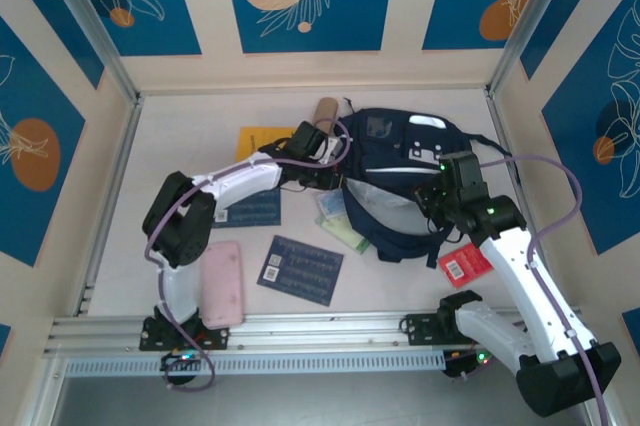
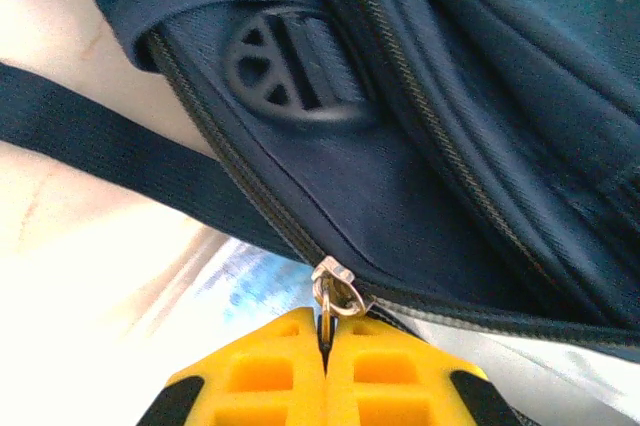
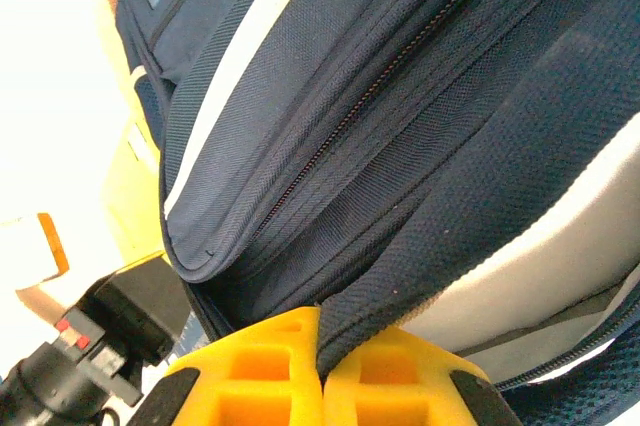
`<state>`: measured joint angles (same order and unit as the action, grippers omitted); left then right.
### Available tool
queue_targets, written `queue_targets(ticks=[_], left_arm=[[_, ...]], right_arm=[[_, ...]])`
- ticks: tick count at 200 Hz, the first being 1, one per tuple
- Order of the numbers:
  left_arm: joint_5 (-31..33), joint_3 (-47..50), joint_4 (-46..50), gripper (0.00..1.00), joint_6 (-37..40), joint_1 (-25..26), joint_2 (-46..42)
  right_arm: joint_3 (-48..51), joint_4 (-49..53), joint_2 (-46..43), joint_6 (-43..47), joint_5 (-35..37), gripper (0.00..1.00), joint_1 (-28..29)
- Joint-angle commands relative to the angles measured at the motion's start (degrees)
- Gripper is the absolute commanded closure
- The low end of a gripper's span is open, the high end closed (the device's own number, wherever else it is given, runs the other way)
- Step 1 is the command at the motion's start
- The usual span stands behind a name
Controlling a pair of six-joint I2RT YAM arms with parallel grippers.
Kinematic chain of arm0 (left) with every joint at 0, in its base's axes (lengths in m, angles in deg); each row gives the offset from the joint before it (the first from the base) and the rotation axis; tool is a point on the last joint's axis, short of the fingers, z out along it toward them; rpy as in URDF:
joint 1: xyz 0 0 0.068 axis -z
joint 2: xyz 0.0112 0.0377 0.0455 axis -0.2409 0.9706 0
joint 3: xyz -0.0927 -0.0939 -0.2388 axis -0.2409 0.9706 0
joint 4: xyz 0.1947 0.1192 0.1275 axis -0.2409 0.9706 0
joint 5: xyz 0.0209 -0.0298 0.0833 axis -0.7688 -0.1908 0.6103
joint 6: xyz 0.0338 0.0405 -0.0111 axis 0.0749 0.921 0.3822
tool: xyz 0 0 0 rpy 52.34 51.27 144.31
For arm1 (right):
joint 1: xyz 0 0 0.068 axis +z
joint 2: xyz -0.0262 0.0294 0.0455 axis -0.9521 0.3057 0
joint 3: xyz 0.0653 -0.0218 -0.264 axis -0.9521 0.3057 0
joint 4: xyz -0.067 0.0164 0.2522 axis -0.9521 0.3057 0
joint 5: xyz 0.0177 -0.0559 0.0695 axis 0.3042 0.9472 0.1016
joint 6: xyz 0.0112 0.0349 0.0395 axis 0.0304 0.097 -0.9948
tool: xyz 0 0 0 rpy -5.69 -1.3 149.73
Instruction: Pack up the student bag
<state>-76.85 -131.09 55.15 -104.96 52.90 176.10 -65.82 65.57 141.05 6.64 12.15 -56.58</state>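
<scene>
Starting at the bottom of the overhead view: pink pencil case (image 1: 222, 283) lying flat at lower left, right against the left arm (image 1: 240, 181) near its base. Dark blue booklet (image 1: 300, 269) just to the right of that, and a red card (image 1: 465, 266) at lower right, tucked beside the right arm (image 1: 520, 266). All loose on the table (image 1: 190, 146), none packed yet, so guessing pretty early in the job.

Up to mid-frame: second dark booklet (image 1: 255, 211) partly under the left arm, plus a pale blue and a pale green packet (image 1: 338, 221) sitting right at the bag's mouth. Can't tell whether actually inside or just touching the rim.

Then the student bag (image 1: 400, 161) itself, lying centre and a bit right, with grey lining visible along its lower edge.

Now the left gripper (image 2: 325, 331): pinched tight on the metal zipper pull (image 2: 330, 296), bottom centre of its wrist view. Presumably grabbed there to drag the zip along and widen the opening.

Same deal for the right gripper (image 3: 320, 331), clamped down hard on a fold of navy fabric at the bag's rim, bottom centre of its own view. Reads as an anchor: pinning the bag so as not to drag the whole thing along with the zip.

Furthest back, upper middle: cardboard tube (image 1: 325, 108) and a yellow sheet (image 1: 258, 136), just left of the bag's top.
</scene>
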Motion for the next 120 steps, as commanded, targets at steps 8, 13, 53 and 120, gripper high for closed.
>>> queue_targets(ticks=[8,13,53,120], left_arm=[[0.31,-5.14,3.27,0.94,1.81,-3.55,3.19],[-0.01,-6.0,3.69,0.94,1.89,-3.97,3.95],[-6.32,-18.12,7.72,0.92,2.26,-7.5,11.89],[-6.87,-21.01,10.54,0.52,-0.8,-8.86,5.92]], right_arm=[[0.58,-1.39,-1.65,4.18,-1.89,1.0,-1.53],[0.81,-2.08,-1.67,4.89,-2.81,1.0,-1.67],[1.48,-4.88,-0.4,8.07,-6.74,1.0,-2.26],[-1.96,-11.93,7.12,-1.03,-11.44,1.0,-1.74]])
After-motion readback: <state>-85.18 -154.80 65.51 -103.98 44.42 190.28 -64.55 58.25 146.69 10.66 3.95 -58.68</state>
